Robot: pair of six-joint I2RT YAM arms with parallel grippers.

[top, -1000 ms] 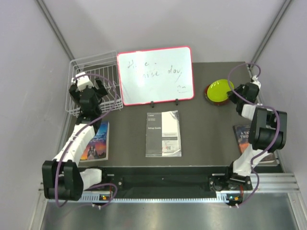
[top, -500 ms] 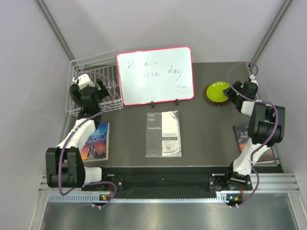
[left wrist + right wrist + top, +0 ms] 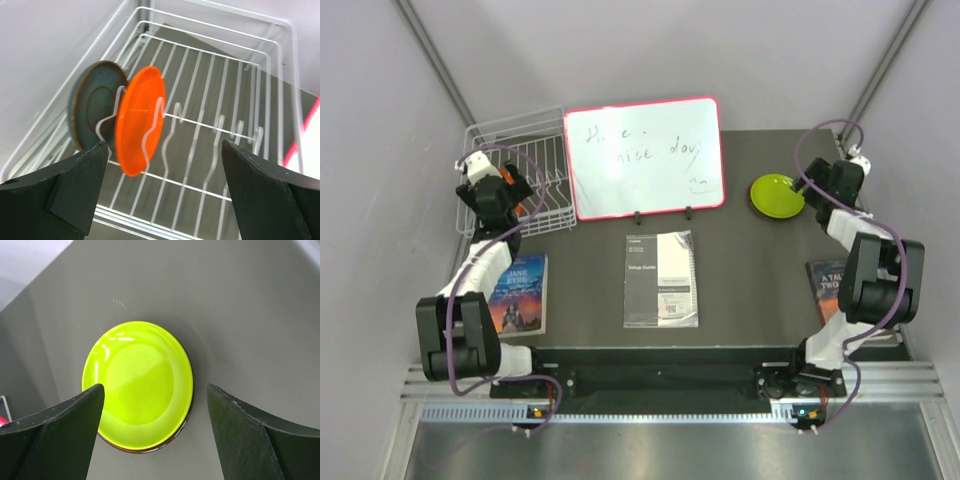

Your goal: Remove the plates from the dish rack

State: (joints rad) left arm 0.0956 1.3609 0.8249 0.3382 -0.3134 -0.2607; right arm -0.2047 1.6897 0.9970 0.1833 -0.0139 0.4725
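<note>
The white wire dish rack (image 3: 525, 150) stands at the table's far left. Two plates stand upright in its slots, an orange plate (image 3: 140, 120) and a dark teal one (image 3: 95, 110) behind it. My left gripper (image 3: 164, 150) hovers open over the rack's near side (image 3: 495, 195), just short of the orange plate and touching nothing. A lime green plate (image 3: 777, 194) lies flat at the far right, on top of a dark-rimmed plate (image 3: 150, 451). My right gripper (image 3: 155, 400) is open above it, fingers apart from its rim (image 3: 825, 183).
A red-framed whiteboard (image 3: 645, 157) stands upright beside the rack. A white booklet (image 3: 661, 278) lies mid-table, one book (image 3: 518, 293) at the near left and another book (image 3: 828, 285) under the right arm. Grey walls close in on both sides.
My right gripper opened and let go of the lime green plate, which now lies flat on the dark plate, then drew back to the right. My left gripper shifted left over the rack.
</note>
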